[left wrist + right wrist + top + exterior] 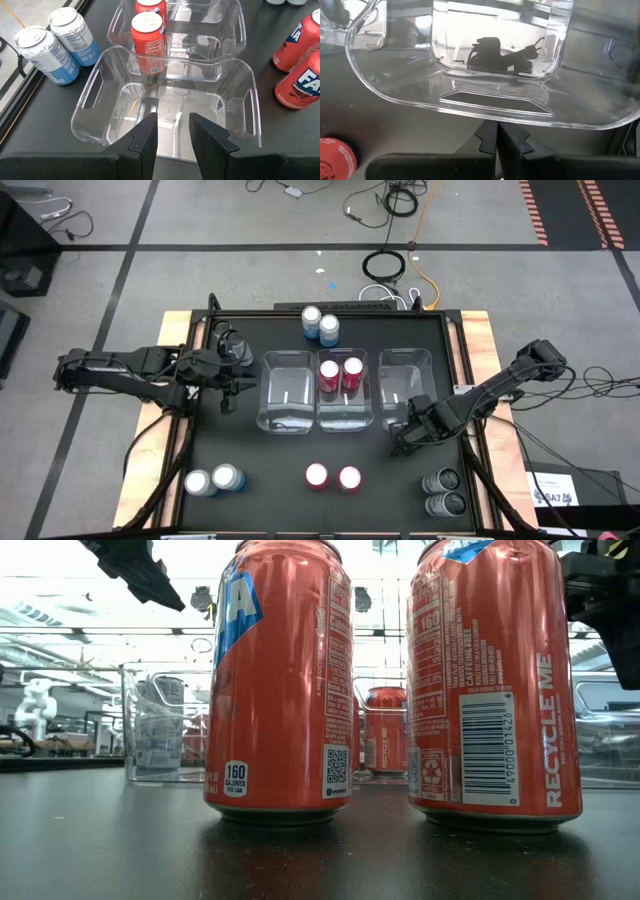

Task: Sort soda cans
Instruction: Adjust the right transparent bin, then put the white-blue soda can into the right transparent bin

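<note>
Three clear plastic bins are lined up side by side across the middle of the black table (280, 470): the left bin (288, 392), the middle bin (344, 412), the right bin (404, 380). Beyond the table's far edge, a coiled black cable (383, 265) is seen on the grey floor.

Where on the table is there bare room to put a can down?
Bare mat lies between the bins and the front row of cans, ahead of the left bin. The left bin and right bin are empty. It is crowded in the middle bin, by its two red cans, and at the front corners.
</note>
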### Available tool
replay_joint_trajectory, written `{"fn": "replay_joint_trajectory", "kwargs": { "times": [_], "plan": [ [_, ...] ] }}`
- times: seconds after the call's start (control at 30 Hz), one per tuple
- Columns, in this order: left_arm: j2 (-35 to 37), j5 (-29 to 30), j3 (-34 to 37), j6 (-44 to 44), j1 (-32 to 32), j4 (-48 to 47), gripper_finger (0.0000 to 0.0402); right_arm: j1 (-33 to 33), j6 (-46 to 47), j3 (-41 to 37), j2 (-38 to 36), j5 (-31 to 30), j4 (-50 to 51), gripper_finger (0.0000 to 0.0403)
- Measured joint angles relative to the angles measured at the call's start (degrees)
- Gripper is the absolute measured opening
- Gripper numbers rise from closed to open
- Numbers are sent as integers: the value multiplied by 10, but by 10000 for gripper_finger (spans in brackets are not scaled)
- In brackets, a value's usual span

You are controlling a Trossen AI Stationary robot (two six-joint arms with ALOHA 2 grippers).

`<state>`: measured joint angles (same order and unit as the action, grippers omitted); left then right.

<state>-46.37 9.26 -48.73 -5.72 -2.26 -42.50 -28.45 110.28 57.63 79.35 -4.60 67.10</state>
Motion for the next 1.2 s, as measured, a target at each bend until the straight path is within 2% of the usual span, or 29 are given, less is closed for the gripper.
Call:
{"fn": "replay_joint_trajectory", "kwargs": {
  "times": [0.23, 0.5, 0.67, 0.8, 1.03, 1.2],
  "plan": [
    [0, 0, 0, 0, 0, 0, 123, 0, 0, 21, -1, 2, -15, 0],
    [0, 0, 0, 0, 0, 0, 123, -5, 0, 148, -1, -2, 82, 0],
    [0, -3, 0, 0, 0, 0, 123, -11, -30, 201, -1, -63, 98, 0],
    [0, -5, 0, 2, 0, 0, 123, -7, -64, 212, -1, -103, 95, 0],
    [0, -4, 0, 6, 0, 0, 123, -5, -83, 212, -1, -107, 104, 0],
    [0, -4, 0, 5, 0, 0, 123, -5, -13, 212, -1, -106, 163, 0]
  ]
}}
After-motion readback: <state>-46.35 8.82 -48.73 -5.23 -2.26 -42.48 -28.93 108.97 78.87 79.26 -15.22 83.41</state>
